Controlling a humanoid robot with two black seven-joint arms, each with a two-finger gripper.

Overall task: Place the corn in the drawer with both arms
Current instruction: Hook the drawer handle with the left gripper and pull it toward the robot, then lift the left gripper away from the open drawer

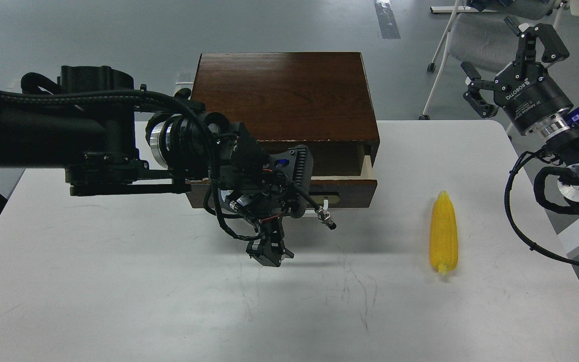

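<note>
The left arm (118, 136) hides most of the drawer (350, 188) front — its handle barely peeks out at 3 o'clock.

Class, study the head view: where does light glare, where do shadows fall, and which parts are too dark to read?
Head view: soft glare streaks the drawer chest's top; a faint shadow lies on the table under the left gripper, a thin one beside the corn; the left gripper is too dark to tell its fingers apart; the right gripper reads clearly, open.

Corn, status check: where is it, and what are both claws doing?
Corn lying on table, right of drawer. Drawer partly open. Left claw in front of drawer, grip unclear. Right claw raised, open, empty.
</note>
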